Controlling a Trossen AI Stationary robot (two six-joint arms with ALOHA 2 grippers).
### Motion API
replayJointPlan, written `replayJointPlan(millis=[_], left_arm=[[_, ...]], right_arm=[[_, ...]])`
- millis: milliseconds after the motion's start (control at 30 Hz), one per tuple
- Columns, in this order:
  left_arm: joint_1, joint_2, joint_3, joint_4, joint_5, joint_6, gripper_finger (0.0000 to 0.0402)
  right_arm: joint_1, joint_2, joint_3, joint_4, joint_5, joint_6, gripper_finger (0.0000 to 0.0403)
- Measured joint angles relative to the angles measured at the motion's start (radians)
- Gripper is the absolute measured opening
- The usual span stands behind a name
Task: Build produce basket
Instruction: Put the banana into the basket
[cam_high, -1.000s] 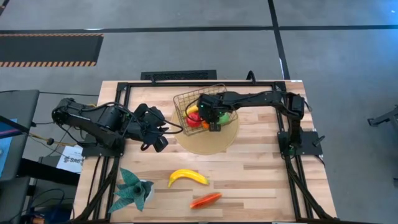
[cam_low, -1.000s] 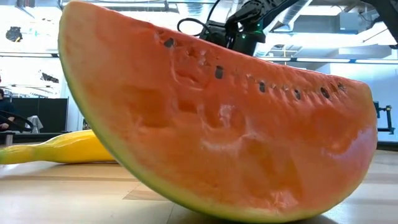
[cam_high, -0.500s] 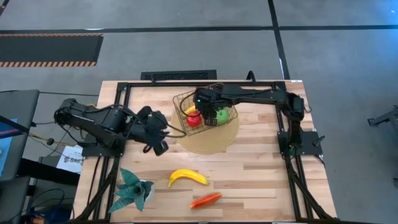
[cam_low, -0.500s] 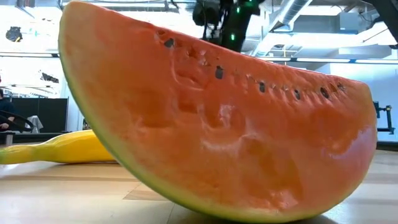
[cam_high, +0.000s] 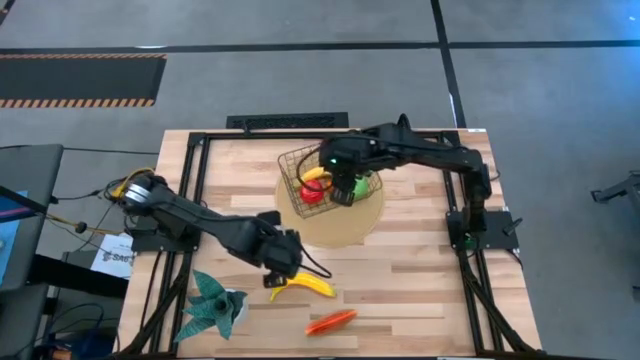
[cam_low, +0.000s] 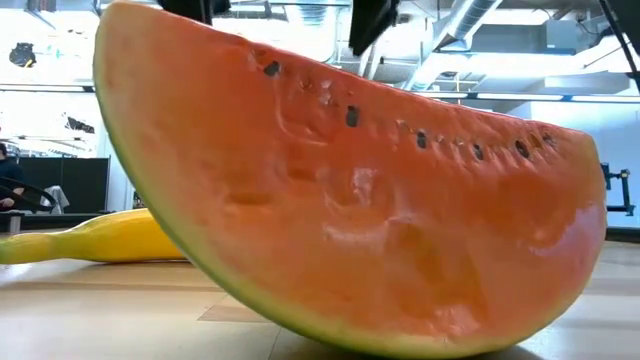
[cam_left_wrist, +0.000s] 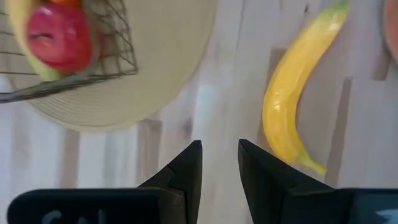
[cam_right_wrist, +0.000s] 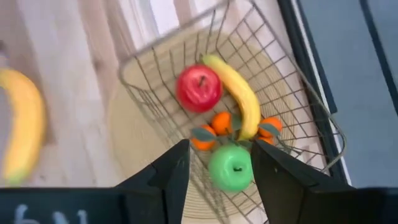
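The gold wire basket (cam_high: 322, 172) stands on the round tan mat (cam_high: 338, 218). It holds a red apple (cam_right_wrist: 199, 88), a banana (cam_right_wrist: 239, 99), tangerines (cam_right_wrist: 219, 123) and a green apple (cam_right_wrist: 231, 167). My right gripper (cam_high: 345, 186) hovers open above the basket, its fingers on either side of the green apple in the wrist view and clear of it. A second banana (cam_high: 303, 285) lies on the table near the near edge. My left gripper (cam_left_wrist: 219, 163) is part open well above the table, still short of this banana (cam_left_wrist: 291, 93), touching nothing. A watermelon slice (cam_high: 331, 322) rests on its rind and fills the low view (cam_low: 350, 200).
A teal spiky-leaved plant (cam_high: 213, 306) stands at the near left corner. A black frame (cam_high: 200, 150) runs around the table top. Bare wood lies between the mat and the watermelon slice. The loose banana (cam_low: 100, 240) shows behind the slice in the low view.
My left arm has swung from the table's left side toward the near edge and the middle, heading for the loose banana. My right gripper has risen out of the basket and drawn back toward the far edge, leaving the green apple inside.
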Motion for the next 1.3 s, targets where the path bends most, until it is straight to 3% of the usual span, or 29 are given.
replayJointPlan(millis=[133, 333, 567, 867, 1300], left_arm=[[0.001, 0.072, 0.0, 0.081, 0.067, 0.017, 0.009], [-0.012, 0.175, 0.0, 0.264, 0.297, 0.186, 0.0096], [-0.025, 0.269, 0.0, 0.234, 0.395, 0.243, 0.0163], [-0.006, 0.284, 0.001, 0.307, 0.38, 0.186, 0.0233], [-0.001, 0.308, 0.001, 0.36, 0.289, 0.234, 0.024]], right_arm=[[0.062, 0.0, 0.1, -0.037, 0.039, 0.087, 0.0186], [0.163, -0.035, 0.112, -0.052, 0.103, 0.231, 0.0185], [0.273, -0.052, 0.112, -0.115, 0.18, 0.414, 0.0182], [0.364, -0.052, 0.112, -0.139, 0.2, 0.453, 0.0177], [0.406, -0.052, 0.112, -0.154, 0.201, 0.41, 0.0166]])
